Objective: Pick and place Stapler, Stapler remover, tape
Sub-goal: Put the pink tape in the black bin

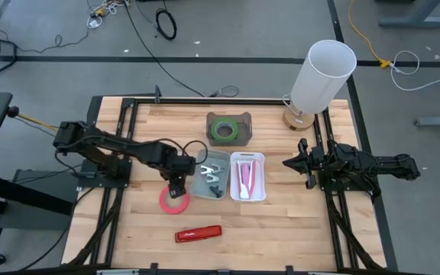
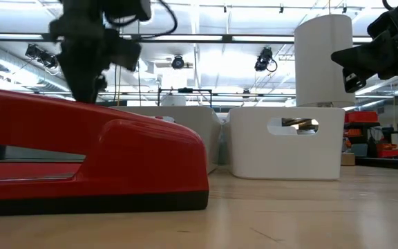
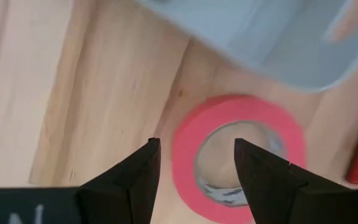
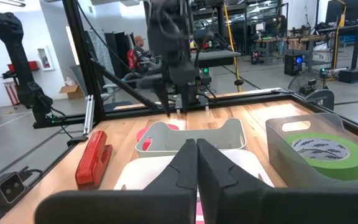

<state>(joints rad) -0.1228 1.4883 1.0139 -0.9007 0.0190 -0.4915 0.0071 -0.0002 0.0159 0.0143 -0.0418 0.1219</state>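
Observation:
A red tape roll (image 1: 174, 201) lies flat on the wooden table, in front of a grey bin (image 1: 202, 188) that holds a stapler remover (image 1: 211, 173). A red stapler (image 1: 198, 233) lies near the table's front edge and fills the lower left of the low view (image 2: 95, 159). My left gripper (image 1: 176, 186) is open and points down over the roll (image 3: 188, 134). One finger is outside the roll's rim and the other is over its hole. My right gripper (image 1: 287, 162) is shut and empty at the right, beside a white bin (image 1: 247, 197).
A dark bin with a green tape roll (image 1: 222, 129) stands at the back centre. A white cylindrical lamp (image 1: 323, 76) stands at the back right. The white bin holds a pink item (image 1: 245, 177). A person sits in the room beyond the table (image 4: 138, 46).

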